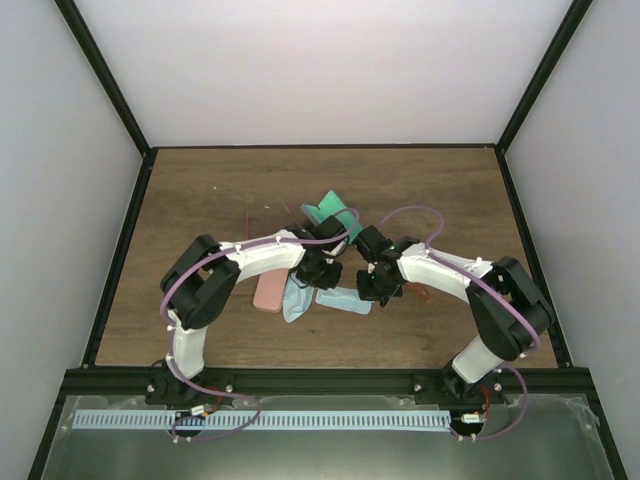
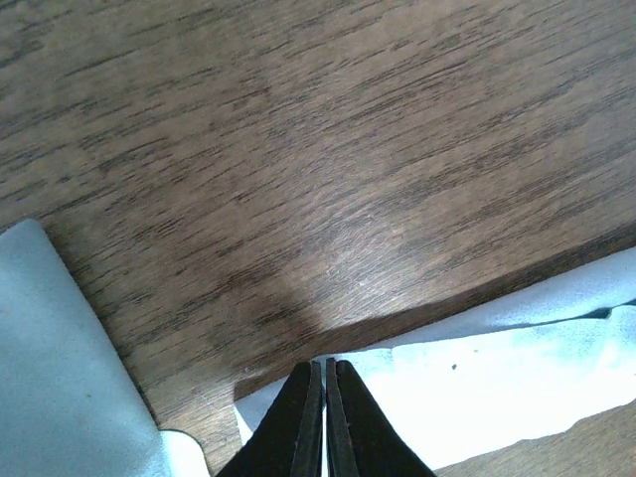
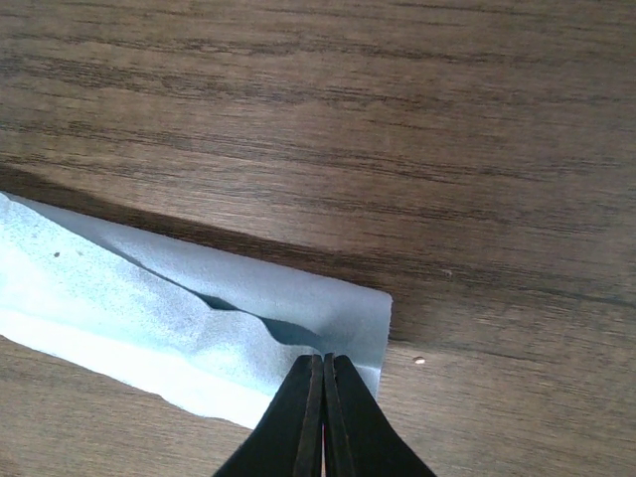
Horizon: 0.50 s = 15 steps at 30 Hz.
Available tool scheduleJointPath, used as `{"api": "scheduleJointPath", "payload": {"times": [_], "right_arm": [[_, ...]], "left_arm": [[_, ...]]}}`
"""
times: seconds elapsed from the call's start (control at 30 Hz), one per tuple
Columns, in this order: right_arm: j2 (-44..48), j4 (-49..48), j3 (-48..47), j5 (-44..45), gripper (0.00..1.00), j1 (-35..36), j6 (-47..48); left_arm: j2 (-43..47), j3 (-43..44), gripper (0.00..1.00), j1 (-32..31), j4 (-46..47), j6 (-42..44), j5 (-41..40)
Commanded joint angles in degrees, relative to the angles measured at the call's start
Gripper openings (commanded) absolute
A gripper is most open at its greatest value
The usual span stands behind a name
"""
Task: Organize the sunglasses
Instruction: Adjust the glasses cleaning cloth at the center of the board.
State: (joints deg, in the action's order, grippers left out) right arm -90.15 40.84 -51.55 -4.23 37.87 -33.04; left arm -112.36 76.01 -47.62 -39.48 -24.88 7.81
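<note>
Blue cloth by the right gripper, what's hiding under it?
Around the blue cloth only the wooden table shows. The folded cloth covers whatever lies beneath, so that cannot be seen.

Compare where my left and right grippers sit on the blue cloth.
The left gripper grips the blue cloth along a flat edge; the right gripper grips its folded end. A second pale blue piece lies beside the left gripper, none beside the right. Both are shut.

We're looking at a robot lab test cell: a wooden table (image 1: 200,190) boxed in by plain white walls (image 1: 320,60) and a black frame (image 1: 110,90). The left arm (image 1: 255,258) and right arm (image 1: 450,275) are bolted at the near edge, purple cables (image 1: 170,290) loop off them, and a slotted cable duct (image 1: 320,420) runs along the front.
</note>
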Motion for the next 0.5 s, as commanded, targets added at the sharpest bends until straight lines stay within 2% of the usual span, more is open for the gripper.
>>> {"api": "scheduleJointPath", "payload": {"times": [0.0, 0.33, 0.47], "right_arm": [[-0.29, 0.04, -1.37, 0.51, 0.01, 0.64, 0.09], [-0.44, -0.29, -1.62, 0.28, 0.01, 0.63, -0.01], [-0.64, -0.24, -1.89, 0.32, 0.01, 0.63, 0.08]], "left_arm": [[-0.44, -0.15, 0.04, 0.16, 0.39, 0.54, 0.63], [1.35, 0.51, 0.05, 0.81, -0.74, 0.1, -1.54], [1.89, -1.34, 0.25, 1.62, 0.3, -0.55, -1.38]]}}
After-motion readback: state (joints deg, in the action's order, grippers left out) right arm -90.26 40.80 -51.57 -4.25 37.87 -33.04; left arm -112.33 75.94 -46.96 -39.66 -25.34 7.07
